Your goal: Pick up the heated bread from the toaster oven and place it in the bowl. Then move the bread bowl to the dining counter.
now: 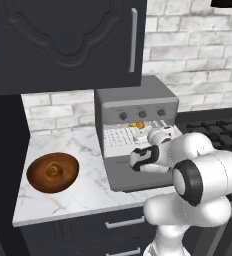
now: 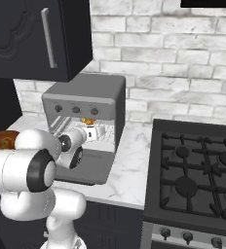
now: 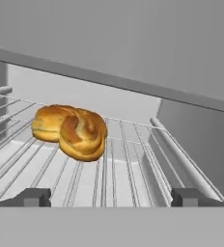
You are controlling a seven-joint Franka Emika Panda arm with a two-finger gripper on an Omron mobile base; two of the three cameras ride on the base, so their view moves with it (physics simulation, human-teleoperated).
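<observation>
Bread on the oven rack, pincer at the opening.

The heated bread (image 3: 70,130) lies on the wire rack (image 3: 109,173) inside the toaster oven (image 1: 135,107), whose door (image 1: 138,175) is dropped open. The pincer (image 3: 111,197) reaches into the opening with its fingertips (image 3: 34,197) spread wide apart, short of the bread and gripping nothing. The bowl (image 1: 53,171) sits on the marble counter (image 1: 88,190) to the oven's left, well apart. A black stove (image 2: 197,175) adjoins the counter on the right.
</observation>
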